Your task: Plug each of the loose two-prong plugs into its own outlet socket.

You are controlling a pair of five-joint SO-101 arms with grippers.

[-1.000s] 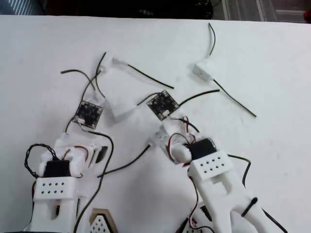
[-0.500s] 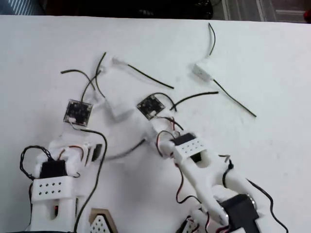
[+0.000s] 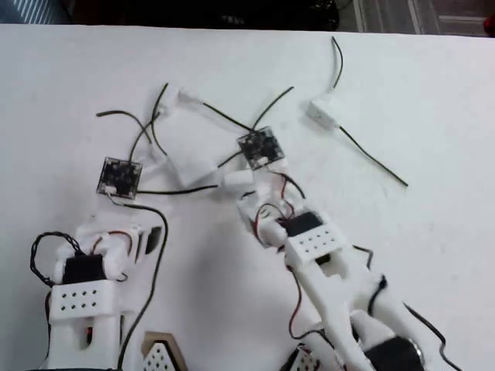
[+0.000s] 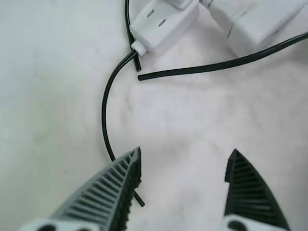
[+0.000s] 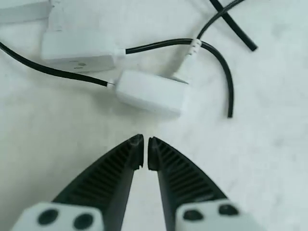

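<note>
Plug is lying just ahead of our right gripper, whose fingers are nearly touching, empty; our left gripper is gaping wide, empty.

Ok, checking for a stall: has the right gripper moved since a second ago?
Yes. In the high view the right gripper moved farther out, closer to the unmoved far-right white plug.

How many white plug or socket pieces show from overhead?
4 white plastic pieces: one far right, a small one toward the far edge, a large one mid-table, one just right of it. More may be hidden.
</note>
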